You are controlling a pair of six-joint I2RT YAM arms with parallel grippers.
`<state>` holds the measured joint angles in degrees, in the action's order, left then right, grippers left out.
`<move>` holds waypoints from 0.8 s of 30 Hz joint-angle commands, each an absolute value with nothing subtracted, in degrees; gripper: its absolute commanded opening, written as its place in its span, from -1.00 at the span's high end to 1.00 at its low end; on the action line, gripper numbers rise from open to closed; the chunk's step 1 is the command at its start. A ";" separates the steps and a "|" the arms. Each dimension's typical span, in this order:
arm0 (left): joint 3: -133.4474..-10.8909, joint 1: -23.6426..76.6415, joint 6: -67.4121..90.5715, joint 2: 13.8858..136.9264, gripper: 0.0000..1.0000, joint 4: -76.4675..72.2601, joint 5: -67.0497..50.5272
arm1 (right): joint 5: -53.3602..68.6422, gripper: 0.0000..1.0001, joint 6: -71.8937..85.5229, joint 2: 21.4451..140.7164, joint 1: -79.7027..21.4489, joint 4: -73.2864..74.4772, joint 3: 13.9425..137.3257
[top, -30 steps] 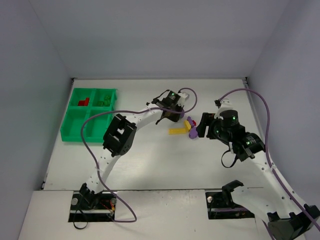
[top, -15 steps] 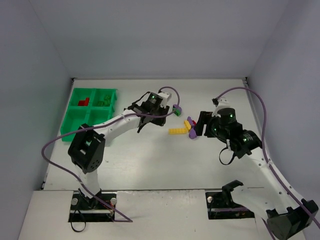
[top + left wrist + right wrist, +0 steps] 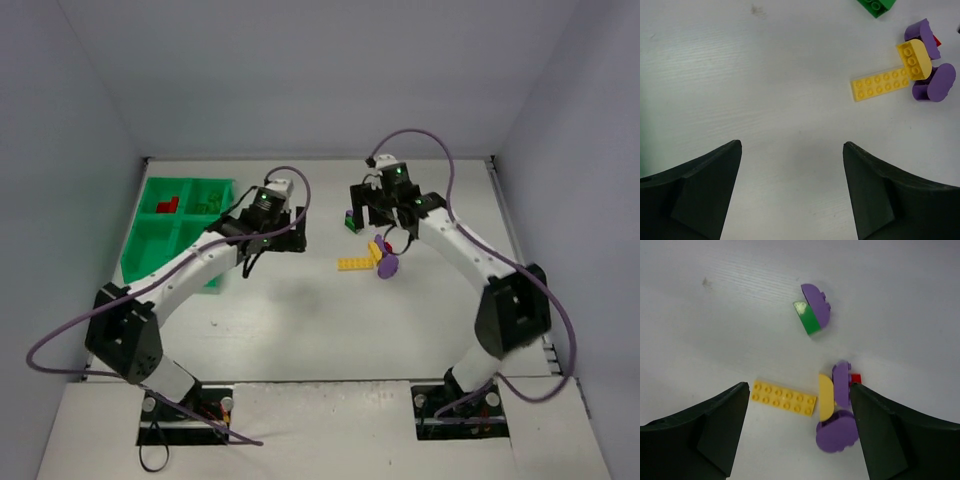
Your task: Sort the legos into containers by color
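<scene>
Right gripper (image 3: pixel 798 386) gapes empty, left gripper (image 3: pixel 791 144) too; we'd pinch that light, stiff-looking yellow plate (image 3: pixel 784 397) across its long edges (slick plastic).

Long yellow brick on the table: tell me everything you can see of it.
The long yellow brick is a thin, glossy plastic plate with two rows of studs facing up. It lies flat and loose on the white table. One end reaches a rounded yellow piece; whether they actually touch is unclear. Nothing holds it.
</scene>
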<state>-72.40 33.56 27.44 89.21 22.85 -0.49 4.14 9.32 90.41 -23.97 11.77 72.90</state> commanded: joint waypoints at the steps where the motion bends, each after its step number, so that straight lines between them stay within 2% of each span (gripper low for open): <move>1: -69.27 31.21 32.43 80.08 -0.53 25.40 0.53 | 5.27 -0.57 0.80 98.59 -23.73 8.35 80.23; 6: -62.94 29.80 35.50 70.59 -0.57 28.30 0.00 | 7.65 -0.50 -1.40 110.62 -23.73 8.17 88.75; 12: -57.05 26.99 42.70 63.64 -0.65 32.95 0.00 | 6.68 -0.43 -2.28 119.52 -23.73 8.26 93.86; 13: -56.34 26.55 44.37 62.85 -0.54 33.66 0.00 | 6.16 -0.40 -2.37 120.31 -23.73 8.26 94.56; 14: -55.64 25.67 46.82 61.01 -0.36 34.27 0.00 | 5.28 -0.39 -2.37 121.02 -23.73 8.26 94.92; 16: -53.09 25.49 47.11 58.81 -0.36 32.97 -2.10 | 4.75 -0.36 -2.46 122.78 -23.73 8.26 95.18; 17: -52.30 25.40 47.46 56.62 -0.48 32.09 -2.63 | 3.88 -0.35 -2.46 123.31 -23.73 8.17 95.27; 18: -50.99 25.31 47.81 55.64 -0.75 31.56 -3.16 | 3.61 -0.32 -2.11 123.92 -23.73 8.17 95.27; 20: -50.10 25.31 48.60 53.62 -0.81 31.64 -2.90 | 2.91 -0.25 -1.93 124.80 -23.82 7.82 95.45; 22: -50.10 25.14 47.82 52.56 -0.81 33.74 -2.55 | 2.64 0.13 -1.50 125.42 -23.91 6.59 95.45; 24: -50.36 25.22 47.55 52.47 -0.81 34.36 -2.64 | 2.11 0.38 -1.41 125.16 -24.43 6.50 95.36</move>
<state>-48.66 25.47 46.70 53.12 33.85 -2.33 4.38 -1.54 126.23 -24.05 8.40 93.21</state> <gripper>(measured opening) 0.906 0.376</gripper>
